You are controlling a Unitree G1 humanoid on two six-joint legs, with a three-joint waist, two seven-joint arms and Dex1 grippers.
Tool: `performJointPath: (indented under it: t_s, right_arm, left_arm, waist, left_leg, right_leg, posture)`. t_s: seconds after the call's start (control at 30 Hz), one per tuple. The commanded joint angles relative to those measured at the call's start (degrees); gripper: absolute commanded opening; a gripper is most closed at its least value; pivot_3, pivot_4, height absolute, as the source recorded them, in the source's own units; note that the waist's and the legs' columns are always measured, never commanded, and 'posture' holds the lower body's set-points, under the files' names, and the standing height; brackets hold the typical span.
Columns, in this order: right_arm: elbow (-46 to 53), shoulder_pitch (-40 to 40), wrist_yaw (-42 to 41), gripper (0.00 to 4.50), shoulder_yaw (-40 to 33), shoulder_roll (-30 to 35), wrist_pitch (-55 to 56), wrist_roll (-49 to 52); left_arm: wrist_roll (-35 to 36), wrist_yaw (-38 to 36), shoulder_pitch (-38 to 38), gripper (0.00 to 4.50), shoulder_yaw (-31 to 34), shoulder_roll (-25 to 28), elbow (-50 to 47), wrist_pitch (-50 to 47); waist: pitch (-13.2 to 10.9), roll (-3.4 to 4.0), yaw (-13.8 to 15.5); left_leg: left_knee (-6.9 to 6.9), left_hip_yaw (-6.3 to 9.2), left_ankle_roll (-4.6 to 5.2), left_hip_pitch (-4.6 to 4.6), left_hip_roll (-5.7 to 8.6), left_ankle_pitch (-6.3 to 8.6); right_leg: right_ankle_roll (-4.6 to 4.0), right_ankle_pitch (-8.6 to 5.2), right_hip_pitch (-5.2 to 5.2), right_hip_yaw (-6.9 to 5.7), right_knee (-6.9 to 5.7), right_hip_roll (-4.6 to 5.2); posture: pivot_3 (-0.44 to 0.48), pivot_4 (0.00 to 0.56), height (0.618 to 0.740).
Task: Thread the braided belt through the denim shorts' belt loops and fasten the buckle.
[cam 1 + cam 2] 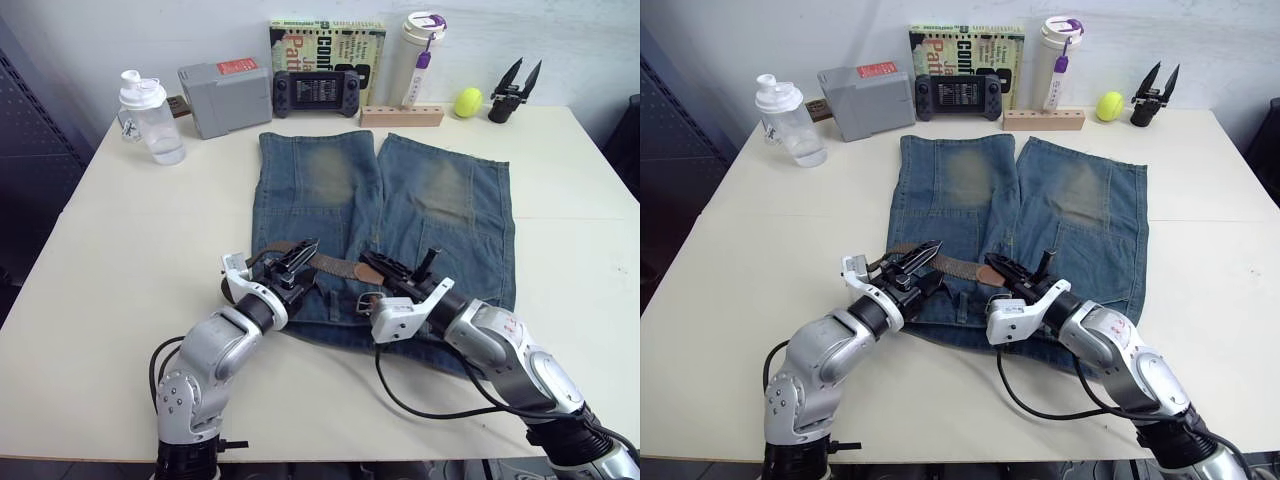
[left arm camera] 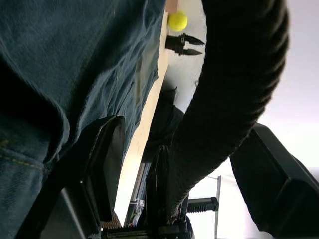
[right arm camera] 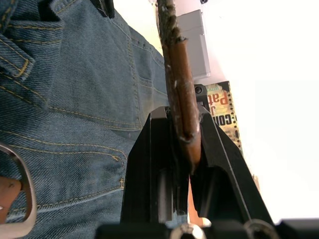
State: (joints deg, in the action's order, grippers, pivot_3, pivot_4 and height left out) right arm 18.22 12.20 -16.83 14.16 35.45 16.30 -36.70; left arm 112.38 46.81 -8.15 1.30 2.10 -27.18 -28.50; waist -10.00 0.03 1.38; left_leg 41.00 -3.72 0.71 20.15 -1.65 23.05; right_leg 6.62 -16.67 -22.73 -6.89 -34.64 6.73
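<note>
Your denim shorts lie flat on the worktop, waistband toward the robot and legs pointing at the far wall. The braided belt runs across the shorts just above the waistband, lifted between the two arms. Your right gripper has its jaws closed on the reddish leather tip of the belt. The silver buckle rests on the denim just beside that gripper. Your left gripper sits at the belt's other stretch; the strap passes between its jaws, though whether they actually pinch it is hard to tell from the wrist view. Belt loops show on the waistband
</note>
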Motion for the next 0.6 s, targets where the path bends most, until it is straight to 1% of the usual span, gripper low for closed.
performJointPath:
  t_s: [0.03,0.07,0.1,0.13,0.17,0.2,0.4,0.6]
  right_arm:
    - [3.45,-0.39,0.16,0.0,-1.57,-0.54,0.45,-0.39]
    - [3.54,-0.46,0.1,0.0,-1.61,-0.63,0.39,-0.42]
    - [3.6,-0.5,0.06,0.0,-1.64,-0.68,0.35,-0.44]
    - [3.67,-0.55,0.02,0.0,-1.75,-0.75,0.24,-0.38]
    - [3.74,-0.61,-0.01,0.0,-1.89,-0.77,0.17,-0.28]
    - [3.75,-0.67,-0.08,0.0,-2.0,-0.84,0.03,-0.1]
    - [4.4,-1.58,-2.21,0.0,-2.97,-2.33,-2.36,3.44]
    - [4.26,-1.14,-3.64,0.0,-4.38,-3.16,-4.42,6.2]
  left_arm:
    - [0.62,-0.22,-1.03,2.19,0.36,-0.81,0.18,-1.43]
    - [0.62,-0.16,-1.13,1.66,0.48,-0.95,0.32,-1.61]
    - [0.62,-0.11,-1.17,1.26,0.59,-1.09,0.4,-1.76]
    - [0.62,-0.57,-1.36,0.53,0.64,-0.85,0.53,-2.1]
    - [0.62,-0.84,-1.54,0.25,0.71,-0.85,0.59,-2.26]
    - [0.62,-0.85,-1.65,0.12,0.73,-0.94,0.65,-2.44]
    - [0.62,-0.94,-1.8,0.12,1.52,-1.74,0.39,-2.55]
    - [0.62,-3.94,-2.14,0.12,3.07,-2.5,-0.04,-4.49]
  waist:
    - [0.0,0.0,-0.05]
    - [0.0,0.0,-0.05]
    - [0.0,0.0,-0.05]
    - [0.0,0.0,-0.06]
    - [0.0,0.0,-0.05]
    - [0.0,0.0,-0.05]
    - [0.0,0.0,-0.03]
    - [-0.01,0.01,0.01]
  left_leg:
    - [0.0,0.0,0.0,0.0,0.0,0.0]
    - [0.0,-0.01,0.0,0.0,0.0,0.0]
    - [0.0,0.0,0.0,0.0,0.0,0.0]
    - [-0.01,0.0,0.0,0.0,0.0,0.0]
    - [-0.01,0.0,0.0,0.0,-0.01,0.0]
    - [-0.01,0.0,0.0,0.0,-0.01,0.0]
    - [-0.02,0.0,-0.01,0.0,-0.01,0.0]
    - [-0.02,0.0,-0.01,0.0,-0.01,0.0]
  right_leg:
    - [0.0,0.0,0.0,0.0,0.0,0.0]
    - [0.0,0.0,0.0,0.01,0.01,0.0]
    - [0.0,0.0,0.0,0.01,0.02,0.0]
    - [0.0,0.0,0.0,0.0,0.02,0.0]
    - [0.0,0.0,0.0,0.0,0.02,-0.01]
    - [0.0,0.0,0.01,0.0,0.02,-0.01]
    - [0.0,0.0,0.03,-0.01,0.05,-0.02]
    - [0.0,0.0,0.03,-0.02,0.07,-0.02]
  posture:
    - [0.0,0.15,0.731]
    - [0.0,0.15,0.731]
    - [0.0,0.15,0.731]
    - [0.0,0.15,0.731]
    - [0.0,0.15,0.731]
    - [0.0,0.15,0.731]
    - [0.0,0.15,0.731]
    - [0.0,0.15,0.731]
